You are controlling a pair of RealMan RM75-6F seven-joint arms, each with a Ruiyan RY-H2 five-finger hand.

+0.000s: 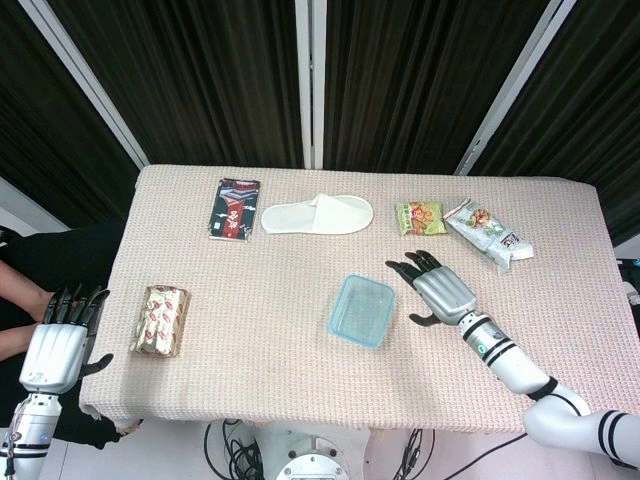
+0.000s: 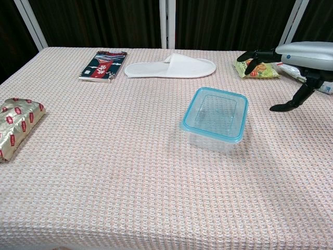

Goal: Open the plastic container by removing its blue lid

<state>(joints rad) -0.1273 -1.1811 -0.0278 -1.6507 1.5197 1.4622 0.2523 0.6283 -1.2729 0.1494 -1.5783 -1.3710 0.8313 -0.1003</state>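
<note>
Plastic container (image 1: 362, 310) with blue lid (image 2: 215, 114) on sat centre frame on the table (image 1: 270, 330) | our right hand (image 1: 436, 287) hovered just right of it, fingers spread, holding nothing | our left hand (image 1: 60, 338) lower left, off the table edge, fingers apart, empty

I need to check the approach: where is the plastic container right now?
In the head view the plastic container sits near the table's middle, blue lid on, below the white slipper, with the right robot hand open just to its right.
</note>
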